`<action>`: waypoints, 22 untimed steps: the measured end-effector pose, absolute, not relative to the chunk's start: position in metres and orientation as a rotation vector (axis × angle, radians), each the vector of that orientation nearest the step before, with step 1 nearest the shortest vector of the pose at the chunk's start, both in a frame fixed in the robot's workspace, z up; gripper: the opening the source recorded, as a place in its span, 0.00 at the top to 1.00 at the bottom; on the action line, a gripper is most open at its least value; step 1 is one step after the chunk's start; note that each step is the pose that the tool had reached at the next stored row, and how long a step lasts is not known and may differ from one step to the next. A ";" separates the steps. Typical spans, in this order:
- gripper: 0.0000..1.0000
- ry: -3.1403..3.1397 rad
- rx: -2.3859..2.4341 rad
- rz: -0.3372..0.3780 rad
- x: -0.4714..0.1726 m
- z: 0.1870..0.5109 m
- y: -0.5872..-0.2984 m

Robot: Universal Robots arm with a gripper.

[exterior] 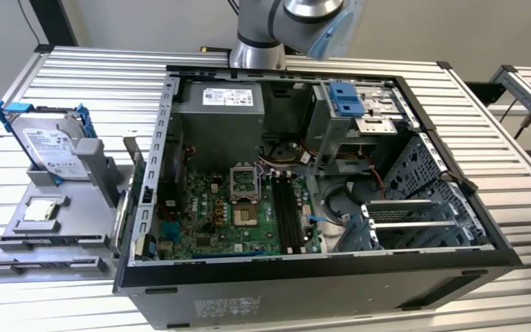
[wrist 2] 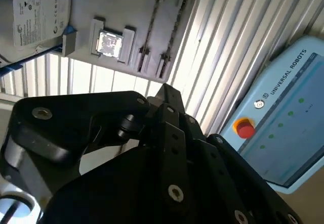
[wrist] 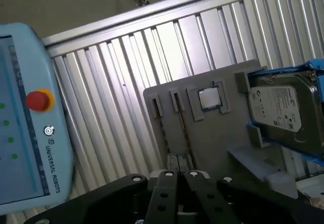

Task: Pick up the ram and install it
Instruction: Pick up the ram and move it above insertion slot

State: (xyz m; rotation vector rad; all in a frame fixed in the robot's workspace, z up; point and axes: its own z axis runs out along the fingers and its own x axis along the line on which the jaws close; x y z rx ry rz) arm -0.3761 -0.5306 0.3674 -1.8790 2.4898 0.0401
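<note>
The ram [exterior: 52, 242] is a thin dark stick standing on edge in a long slot of the grey fixture [exterior: 72, 228], at the exterior view's left; in the first wrist view the ram [wrist: 184, 130] runs along that slot beside a square chip. My black gripper [wrist: 179, 174] hangs well above the fixture, apart from the ram. In the second wrist view the gripper [wrist 2: 164, 90] has its fingers drawn together to a point with nothing between them. The open computer case [exterior: 450, 173] holds the green motherboard with long black memory slots [exterior: 289, 207].
A silver hard drive [exterior: 53, 149] with blue rails leans in the fixture, and a square chip [exterior: 41, 209] sits in front of it. A light-blue pendant [wrist: 25, 133] with a red button lies on the slatted table [exterior: 108, 76]. The case walls rise around the motherboard.
</note>
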 end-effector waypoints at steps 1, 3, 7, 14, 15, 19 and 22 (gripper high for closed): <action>1.00 2.472 -1.903 0.040 -0.376 0.367 -0.531; 1.00 2.438 -1.947 0.041 -0.376 0.367 -0.531; 1.00 2.365 -2.036 0.042 -0.376 0.366 -0.531; 1.00 2.217 -2.199 0.044 -0.376 0.365 -0.531; 1.00 2.202 -2.215 0.045 -0.376 0.365 -0.531; 1.00 2.158 -2.259 0.045 -0.376 0.364 -0.531; 1.00 2.150 -2.266 0.046 -0.376 0.364 -0.531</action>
